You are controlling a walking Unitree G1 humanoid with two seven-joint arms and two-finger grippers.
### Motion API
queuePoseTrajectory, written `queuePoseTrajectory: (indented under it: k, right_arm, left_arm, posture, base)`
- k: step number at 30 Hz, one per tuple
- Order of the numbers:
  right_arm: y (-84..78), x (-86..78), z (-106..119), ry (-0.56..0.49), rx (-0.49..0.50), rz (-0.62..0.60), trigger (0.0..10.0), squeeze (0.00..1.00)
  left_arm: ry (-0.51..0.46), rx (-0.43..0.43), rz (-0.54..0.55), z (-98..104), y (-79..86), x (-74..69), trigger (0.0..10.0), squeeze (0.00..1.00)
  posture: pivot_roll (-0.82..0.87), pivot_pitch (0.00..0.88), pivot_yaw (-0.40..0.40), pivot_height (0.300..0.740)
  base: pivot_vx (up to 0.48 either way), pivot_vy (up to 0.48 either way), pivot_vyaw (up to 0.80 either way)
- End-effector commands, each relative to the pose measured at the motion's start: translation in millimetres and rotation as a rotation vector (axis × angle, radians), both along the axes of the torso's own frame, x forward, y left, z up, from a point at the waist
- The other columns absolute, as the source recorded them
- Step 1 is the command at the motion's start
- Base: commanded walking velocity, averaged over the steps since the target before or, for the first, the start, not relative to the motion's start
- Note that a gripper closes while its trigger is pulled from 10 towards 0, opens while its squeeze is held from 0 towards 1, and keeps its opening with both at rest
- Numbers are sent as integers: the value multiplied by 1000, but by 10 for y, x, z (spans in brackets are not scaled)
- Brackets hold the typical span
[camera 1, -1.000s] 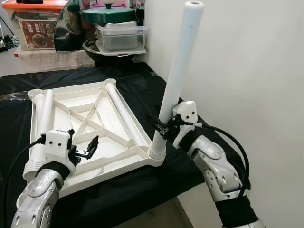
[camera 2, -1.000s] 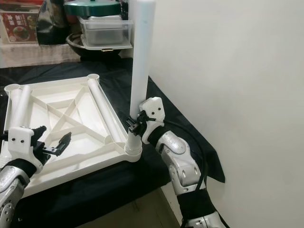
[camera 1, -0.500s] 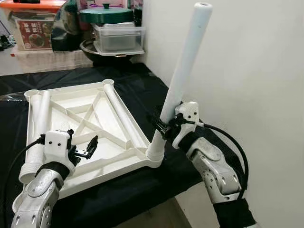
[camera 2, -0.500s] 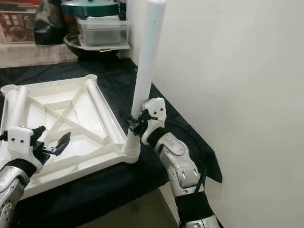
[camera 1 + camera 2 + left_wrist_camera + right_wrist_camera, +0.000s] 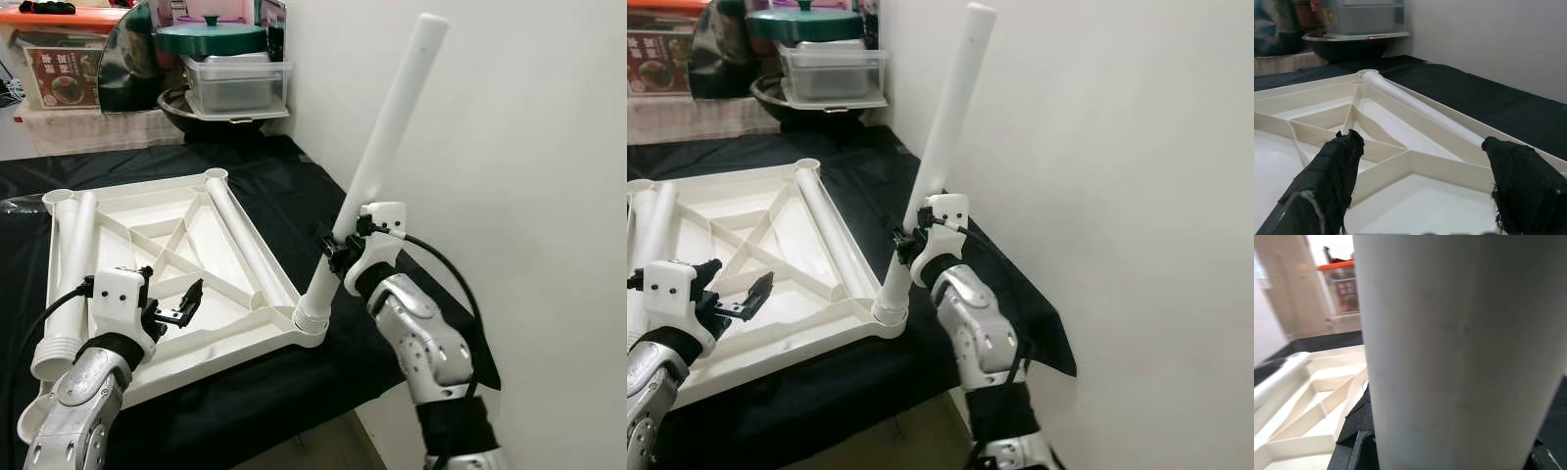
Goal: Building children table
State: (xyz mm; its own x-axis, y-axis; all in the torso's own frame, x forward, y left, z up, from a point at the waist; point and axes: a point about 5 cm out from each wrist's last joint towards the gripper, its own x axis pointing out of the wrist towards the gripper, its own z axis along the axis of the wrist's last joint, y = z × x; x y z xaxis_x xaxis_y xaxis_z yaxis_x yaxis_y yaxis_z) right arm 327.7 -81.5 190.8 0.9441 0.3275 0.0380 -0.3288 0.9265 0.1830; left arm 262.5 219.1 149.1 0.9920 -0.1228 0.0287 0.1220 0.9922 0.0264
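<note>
1. The upside-down white plastic tabletop lies on the black-covered counter.
2. The right gripper clamps the long white leg tube, tilted in the tabletop's near corner socket, probably for seating.
3. The left gripper hovers over the tabletop, fingers spread, empty.

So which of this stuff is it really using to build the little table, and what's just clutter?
In use: upside-down white tabletop; white leg clamped by right gripper, foot at corner socket; three spare legs lying on the tabletop; left gripper.

Clutter: green-lidded pot; plastic container; orange-lidded box.
</note>
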Motion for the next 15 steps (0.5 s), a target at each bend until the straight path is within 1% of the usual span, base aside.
queuePoseTrajectory:
  k: [1, 4, 6, 7, 9, 10, 11, 13, 15]
  right_arm:
    - [-137, -32, -372, 189, -104, -132, 10000, 0]
    - [-144, -42, -378, 189, -108, -168, 10000, 0]
    - [-132, -49, -376, 177, -105, -166, 10000, 0]
    - [-80, -67, -340, 140, -71, -122, 10000, 0]
    - [-4, -97, -254, 45, -61, -29, 10000, 0]
    - [-4, -97, -254, 45, -61, -29, 10000, 0]
    - [41, -116, -227, 11, -42, 44, 10000, 0]
    - [86, -141, -209, -26, -25, 150, 10000, 0]
    - [101, -160, -202, -41, -26, 201, 10000, 0]
  left_arm:
    - [7, -3, 2, -23, -4, -1, 10000, 0]
    - [7, -2, 2, -23, -3, 2, 10000, 0]
    - [7, -2, 3, -24, -2, 4, 10000, 0]
    - [6, -2, 4, -25, 0, 6, 10000, 0]
    - [5, -3, 6, -25, 1, 9, 10000, 0]
    - [5, -3, 6, -25, 1, 9, 10000, 0]
    - [6, -3, 5, -28, 0, 12, 10000, 0]
    - [7, -3, 3, -35, -6, 16, 10000, 0]
    - [8, -3, 2, -39, -10, 17, 10000, 0]
  posture:
    - [88, 0, -97, 740]
    - [87, 0, -97, 740]
    - [87, 0, -97, 740]
    - [87, 0, -97, 740]
    - [87, 0, -97, 740]
    - [87, 0, -97, 740]
    - [89, 0, -96, 740]
    - [90, 0, -96, 740]
    - [90, 0, -96, 740]
  base:
    - [0, 0, 0]
    - [0, 0, 0]
    - [0, 0, 0]
    - [0, 0, 0]
    - [0, 0, 0]
    - [0, 0, 0]
    - [0, 0, 0]
    - [0, 0, 0]
    - [0, 0, 0]
